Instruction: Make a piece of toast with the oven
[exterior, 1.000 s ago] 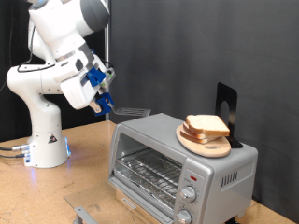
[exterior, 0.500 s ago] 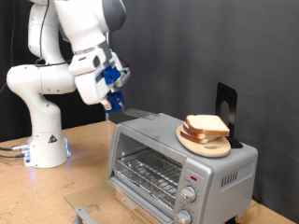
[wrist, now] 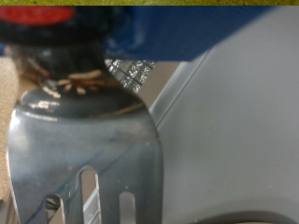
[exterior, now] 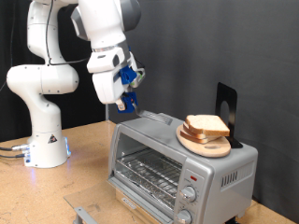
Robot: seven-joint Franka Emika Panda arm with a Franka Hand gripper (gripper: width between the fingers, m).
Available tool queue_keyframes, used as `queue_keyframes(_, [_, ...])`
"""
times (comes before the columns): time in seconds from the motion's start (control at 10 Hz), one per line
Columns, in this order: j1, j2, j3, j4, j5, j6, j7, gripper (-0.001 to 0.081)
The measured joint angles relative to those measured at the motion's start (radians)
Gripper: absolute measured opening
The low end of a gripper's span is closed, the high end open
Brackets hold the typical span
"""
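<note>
Exterior view: gripper (exterior: 130,98) clamped on spatula (wrist: 89,149) above oven (exterior: 182,159); no legible writing.

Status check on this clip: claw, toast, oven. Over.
Claw above oven's top, at its exterior-left end, holding a spatula. Toast on plate atop oven, untouched. Oven door open.

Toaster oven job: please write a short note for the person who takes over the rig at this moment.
Gripper: shut on a slotted spatula, in the air above the oven's top, towards the exterior view's left.
Oven: door looks open, and no bread shows on the rack inside.
Bread slices: stacked on the wooden plate on top of the oven.
Done: spatula picked up.
Left: no bread in the oven yet, so the toasting itself.
</note>
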Motion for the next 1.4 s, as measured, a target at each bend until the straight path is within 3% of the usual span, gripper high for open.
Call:
queue_keyframes(0.5, [0.001, 0.059, 0.019, 0.047, 0.000, 0.026, 0.020, 0.0449])
queue_keyframes(1.4, [0.001, 0.116, 0.073, 0.069, -0.031, 0.071, 0.100, 0.0449])
